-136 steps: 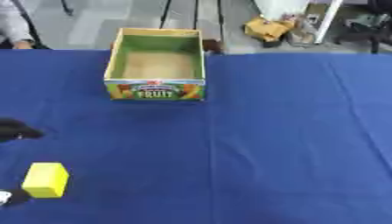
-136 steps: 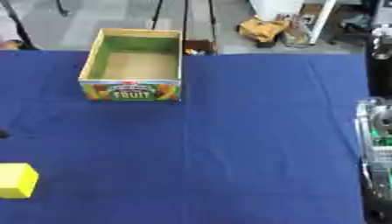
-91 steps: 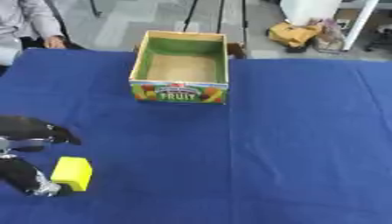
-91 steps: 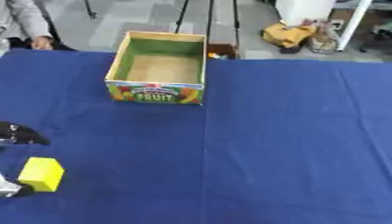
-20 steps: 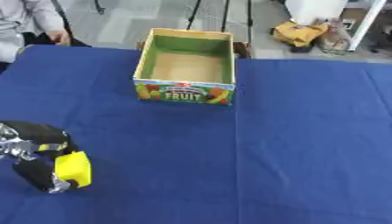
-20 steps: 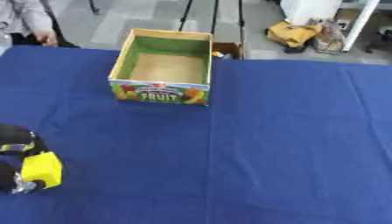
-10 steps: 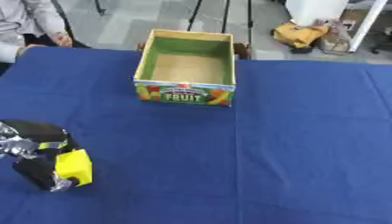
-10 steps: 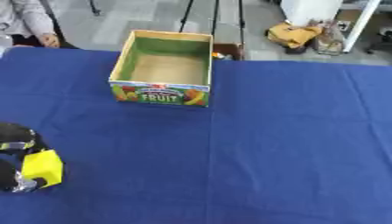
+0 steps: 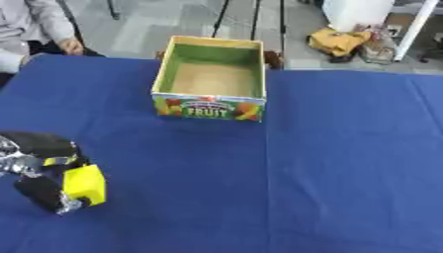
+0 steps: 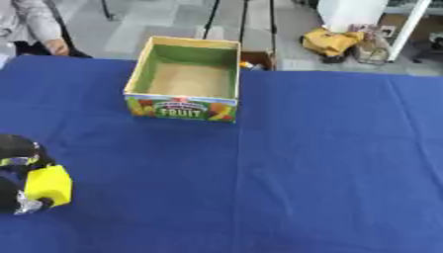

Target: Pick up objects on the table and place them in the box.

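Note:
A yellow block (image 9: 85, 184) is held in my left hand (image 9: 41, 174) at the lower left, just above the blue tablecloth, with black fingers curled over its top and the thumb under it. The cardboard fruit box (image 9: 208, 106) stands open at the back centre; its green-walled inside with a brown floor shows nothing in it. The box lies up and to the right of the block, well apart from it. My right hand shows in neither view.
The blue cloth table (image 9: 346, 163) stretches wide to the right and front. A person sits beyond the far left corner (image 9: 39, 29), not touching anything. A yellow bag (image 9: 339, 40) and white furniture lie on the floor behind the table.
Since several seconds ago my left hand came in from the left and closed on the yellow block. Over the last second it has barely moved; the block has risen slightly.

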Controlling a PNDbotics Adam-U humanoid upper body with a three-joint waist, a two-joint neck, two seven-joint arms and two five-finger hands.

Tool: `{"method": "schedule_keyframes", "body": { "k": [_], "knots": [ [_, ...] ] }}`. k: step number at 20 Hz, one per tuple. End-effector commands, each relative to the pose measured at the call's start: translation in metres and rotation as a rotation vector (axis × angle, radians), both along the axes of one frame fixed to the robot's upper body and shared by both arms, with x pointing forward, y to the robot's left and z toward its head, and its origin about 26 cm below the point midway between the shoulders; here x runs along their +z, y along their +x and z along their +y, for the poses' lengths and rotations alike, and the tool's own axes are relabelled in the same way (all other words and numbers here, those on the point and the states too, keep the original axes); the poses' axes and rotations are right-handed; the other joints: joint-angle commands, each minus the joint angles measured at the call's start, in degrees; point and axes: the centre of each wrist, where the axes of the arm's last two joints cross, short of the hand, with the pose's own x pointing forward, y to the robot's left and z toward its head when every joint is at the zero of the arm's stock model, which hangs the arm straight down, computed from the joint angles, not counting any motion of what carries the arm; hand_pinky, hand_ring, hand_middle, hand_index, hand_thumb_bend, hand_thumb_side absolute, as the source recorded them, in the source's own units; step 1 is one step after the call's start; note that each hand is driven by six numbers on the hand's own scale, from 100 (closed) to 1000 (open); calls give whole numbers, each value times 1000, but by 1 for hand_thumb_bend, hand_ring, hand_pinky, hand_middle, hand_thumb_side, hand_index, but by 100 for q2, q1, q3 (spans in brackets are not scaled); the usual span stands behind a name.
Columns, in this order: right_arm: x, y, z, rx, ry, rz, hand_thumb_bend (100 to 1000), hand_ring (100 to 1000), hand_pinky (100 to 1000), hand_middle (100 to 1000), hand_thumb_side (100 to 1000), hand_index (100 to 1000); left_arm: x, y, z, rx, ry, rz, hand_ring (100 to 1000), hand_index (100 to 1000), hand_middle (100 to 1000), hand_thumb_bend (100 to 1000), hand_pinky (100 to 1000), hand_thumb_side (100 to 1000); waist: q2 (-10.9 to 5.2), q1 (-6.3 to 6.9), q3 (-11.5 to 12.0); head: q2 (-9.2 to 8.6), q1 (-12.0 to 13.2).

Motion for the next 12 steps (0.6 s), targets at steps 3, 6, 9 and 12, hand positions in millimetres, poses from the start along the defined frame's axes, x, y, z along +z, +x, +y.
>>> {"method": "schedule_keyframes", "body": {
  "k": [3, 6, 9, 12],
  "knots": [
    [7, -4, -2, -11, -6, -29, 100, 881, 785, 727, 1000, 871, 30, -7, -1, -8, 38, -85, 566, 708, 534, 116, 561, 660, -161, 52, 25, -47, -7],
    [6, -4, -2, -12, -9, -29, 100, 880, 785, 727, 1000, 871, 42, -9, -5, -18, 32, -116, 566, 709, 534, 133, 562, 641, -180, 70, 37, -34, -17],
    [6, -4, -2, -13, -11, -28, 100, 881, 785, 727, 1000, 871, 54, -12, -9, -30, 22, -154, 562, 708, 532, 124, 562, 645, -196, 87, 48, -26, -27],
    [6, -4, -2, -13, -14, -25, 100, 880, 784, 727, 1000, 871, 67, -13, -13, -48, 7, -192, 559, 706, 529, 111, 562, 650, -217, 111, 62, -15, -27]
  ]
}}
